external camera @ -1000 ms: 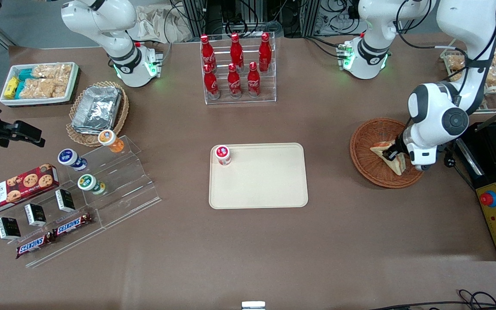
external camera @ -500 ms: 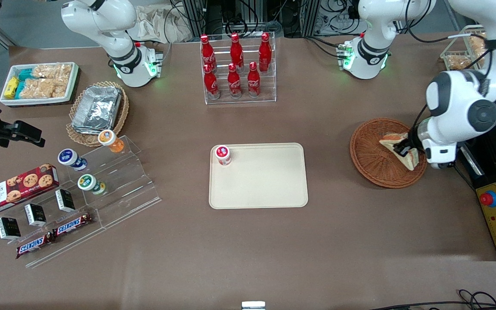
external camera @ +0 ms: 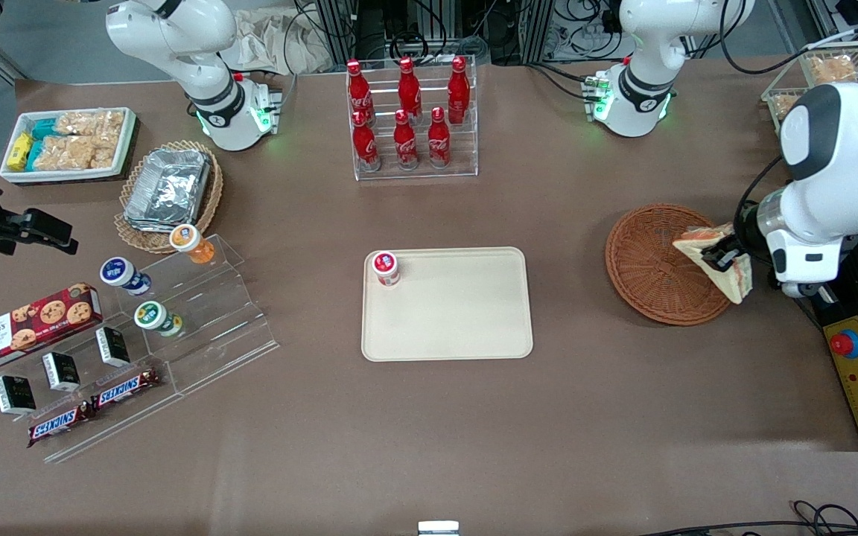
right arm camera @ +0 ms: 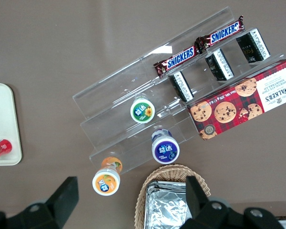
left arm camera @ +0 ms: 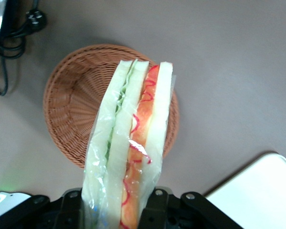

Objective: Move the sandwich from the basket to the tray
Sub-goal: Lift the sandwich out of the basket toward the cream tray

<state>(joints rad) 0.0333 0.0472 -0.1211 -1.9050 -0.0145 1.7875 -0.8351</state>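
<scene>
Now the pincer [external camera: 725, 258] of the working arm is clamped on the small triangular clear-wrapped sandwich wedge of pale bread with orange-red and green filling [external camera: 719, 262], holding it above the rim of the round reddish-brown woven wicker basket [external camera: 645, 268] at the side toward the working arm's end of the tabletop. Against the two earlier front views the change is plain — the wedge sat low inside the basket a second ago, then rose, and it has now been lifted clear of the weave and drawn outward. In the wrist view the sandwich [left arm camera: 133, 148] hangs edge-on between the fingers [left arm camera: 155, 210] with the basket [left arm camera: 71, 105] bare beneath it.

Finding: pickup looks complete — transport remains. The flat rectangular cream-beige plastic tray [external camera: 466, 313] lies well apart, toward mid-tabletop, carrying only a small red-capped pot [external camera: 386, 268] in one corner.
</scene>
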